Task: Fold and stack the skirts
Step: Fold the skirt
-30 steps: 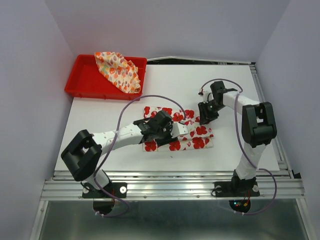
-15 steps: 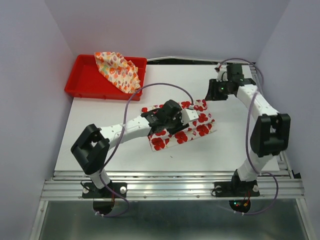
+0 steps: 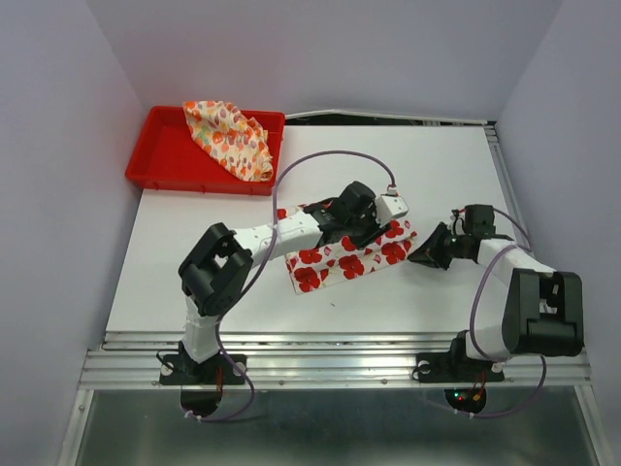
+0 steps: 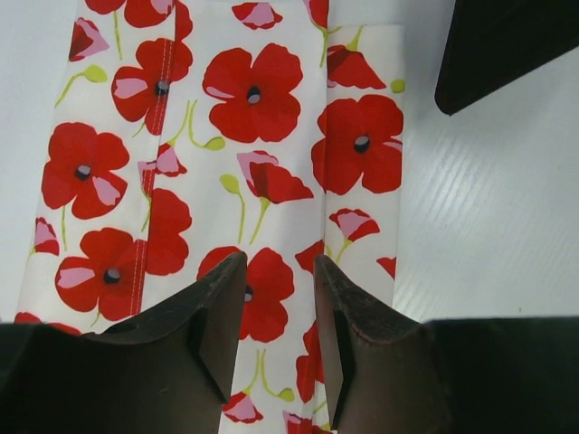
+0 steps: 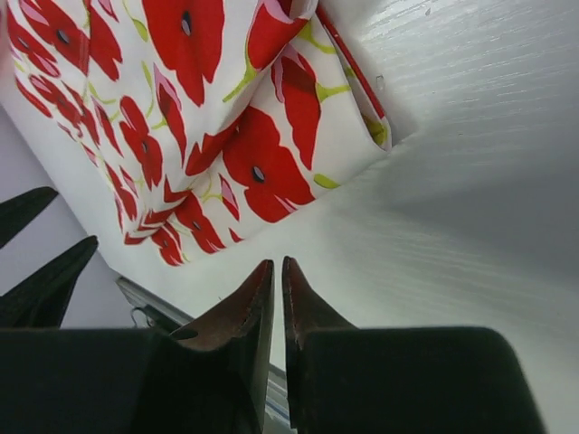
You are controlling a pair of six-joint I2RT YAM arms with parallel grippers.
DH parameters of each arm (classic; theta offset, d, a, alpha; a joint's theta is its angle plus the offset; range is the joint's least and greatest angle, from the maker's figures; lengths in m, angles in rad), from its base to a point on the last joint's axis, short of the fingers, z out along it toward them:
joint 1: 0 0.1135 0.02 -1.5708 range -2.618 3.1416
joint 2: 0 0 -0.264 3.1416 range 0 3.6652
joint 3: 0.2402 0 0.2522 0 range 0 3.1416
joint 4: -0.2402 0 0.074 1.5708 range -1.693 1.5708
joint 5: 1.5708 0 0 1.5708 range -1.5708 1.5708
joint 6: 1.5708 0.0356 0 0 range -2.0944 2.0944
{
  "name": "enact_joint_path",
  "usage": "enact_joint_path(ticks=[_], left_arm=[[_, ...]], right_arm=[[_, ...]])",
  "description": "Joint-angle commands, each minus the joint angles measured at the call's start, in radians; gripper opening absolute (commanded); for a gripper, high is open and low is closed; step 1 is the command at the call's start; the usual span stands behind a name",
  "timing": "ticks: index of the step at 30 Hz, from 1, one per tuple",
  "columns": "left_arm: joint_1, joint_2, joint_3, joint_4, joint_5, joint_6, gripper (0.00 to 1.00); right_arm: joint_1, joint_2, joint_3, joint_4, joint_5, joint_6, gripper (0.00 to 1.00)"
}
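The poppy skirt (image 3: pixel 335 262) lies lengthwise toward the surface's (image 3: pixel 194 252) right edge: left claw (image 4: pixel 279 269) above it (fingers (image 4: pixel 217 316) apart); right claw (image 5: pixel 276 267), closed empty, just off that end.

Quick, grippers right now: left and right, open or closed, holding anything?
Left gripper: open over the red-flowered skirt, holding nothing.
Right gripper: closed, empty.
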Motion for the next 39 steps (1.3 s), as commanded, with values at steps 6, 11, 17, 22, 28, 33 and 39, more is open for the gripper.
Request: enact_joint_path(ticks=[6,11,17,22,28,33,39], left_arm=[[-0.005,0.091,0.125,0.024,0.053,-0.045,0.43],[-0.008,0.142,0.191,-0.011,0.075,-0.032,0.49],[-0.013,0.169,0.201,-0.022,0.099,-0.021,0.49],[-0.019,0.185,0.207,-0.032,0.09,-0.01,0.5],[-0.028,0.208,0.205,-0.046,0.087,0.004,0.52],[-0.031,0.231,0.207,-0.045,0.053,0.001,0.45],[-0.031,0.235,0.21,-0.04,0.026,0.004,0.16]], right_arm=[[-0.008,0.03,-0.103,0.416,-0.106,0.195,0.07],[-0.008,0.119,-0.089,0.43,-0.076,0.157,0.01],[-0.008,0.208,-0.077,0.441,-0.031,0.132,0.01],[-0.008,0.247,-0.071,0.444,-0.023,0.132,0.01],[-0.008,0.258,-0.068,0.442,-0.017,0.138,0.01],[-0.008,0.258,-0.069,0.442,-0.023,0.141,0.01],[-0.008,0.262,-0.071,0.444,-0.025,0.14,0.01]])
